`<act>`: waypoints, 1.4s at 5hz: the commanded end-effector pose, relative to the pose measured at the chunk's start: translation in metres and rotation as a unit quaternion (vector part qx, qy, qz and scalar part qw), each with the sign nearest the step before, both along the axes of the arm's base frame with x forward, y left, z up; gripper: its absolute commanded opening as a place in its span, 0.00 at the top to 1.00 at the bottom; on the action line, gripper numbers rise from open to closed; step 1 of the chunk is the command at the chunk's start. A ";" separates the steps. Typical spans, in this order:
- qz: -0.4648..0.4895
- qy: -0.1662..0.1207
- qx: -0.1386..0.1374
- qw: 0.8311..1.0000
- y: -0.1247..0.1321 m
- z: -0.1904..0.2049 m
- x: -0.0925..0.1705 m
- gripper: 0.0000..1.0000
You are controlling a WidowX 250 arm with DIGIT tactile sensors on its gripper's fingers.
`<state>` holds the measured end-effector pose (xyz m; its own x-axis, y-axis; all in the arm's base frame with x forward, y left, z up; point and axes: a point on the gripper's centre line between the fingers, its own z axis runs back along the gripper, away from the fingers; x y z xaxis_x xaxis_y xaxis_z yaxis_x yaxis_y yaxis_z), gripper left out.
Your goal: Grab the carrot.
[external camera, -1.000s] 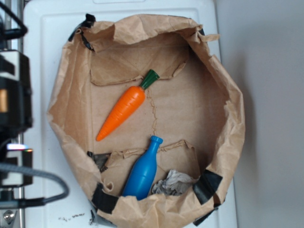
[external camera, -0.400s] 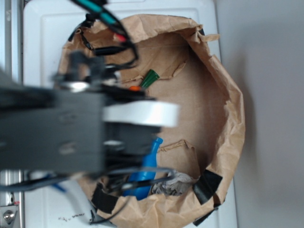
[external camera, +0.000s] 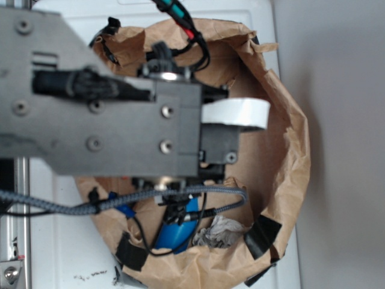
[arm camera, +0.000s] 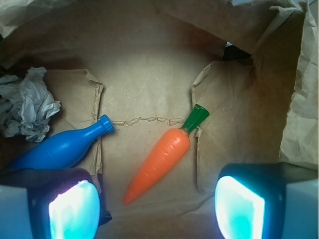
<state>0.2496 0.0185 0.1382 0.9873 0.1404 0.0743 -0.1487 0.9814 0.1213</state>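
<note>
Wrist view shows jaws wide above the carrot (arm camera: 160, 161); the bottle (arm camera: 62, 147) at nine o'clock risks a bump.

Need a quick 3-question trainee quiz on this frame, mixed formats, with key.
1. True or false: in the wrist view the carrot touches the blue bottle.
2. Multiple choice: the carrot's green stem cap points toward the picture's A) upper right B) lower left C) straight down.
3. Fill in: the crumpled paper wad lies near the ____ edge of the wrist view.

Key:
1. False; bare bag floor shows between them.
2. A.
3. Left.

The fingers stand apart, open, nothing between them yet.
</note>
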 end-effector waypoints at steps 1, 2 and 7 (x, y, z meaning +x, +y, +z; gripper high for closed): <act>0.003 -0.029 0.001 1.000 0.003 0.014 0.007 0.00; 0.003 -0.029 0.001 1.000 0.003 0.014 0.007 0.00; 0.133 -0.003 0.028 0.991 0.021 -0.101 0.031 0.00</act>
<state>0.2763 0.0374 0.0283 0.9204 0.3858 0.0637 -0.3908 0.9022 0.1826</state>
